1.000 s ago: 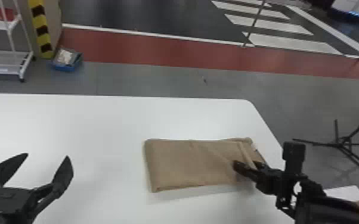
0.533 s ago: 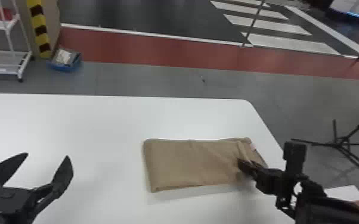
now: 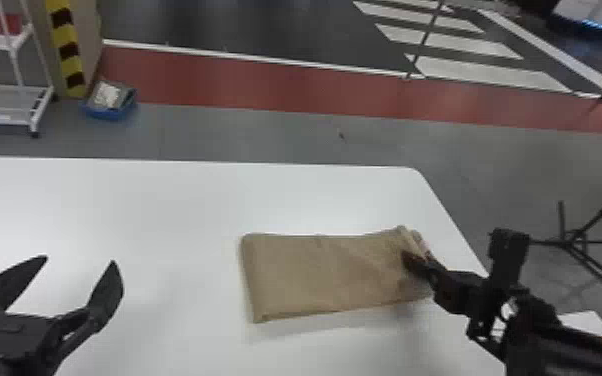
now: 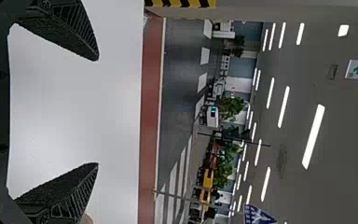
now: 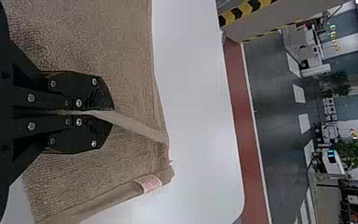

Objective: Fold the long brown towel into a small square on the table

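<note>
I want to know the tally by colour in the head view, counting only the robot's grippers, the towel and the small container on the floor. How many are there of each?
Black: 2 (left gripper, right gripper)
Brown: 1 (towel)
Blue: 1 (container)
Total: 4

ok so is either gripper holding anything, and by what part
The right gripper holds the brown towel by a thin ridge of cloth near the end on the robot's right. The left gripper is open and empty.
</note>
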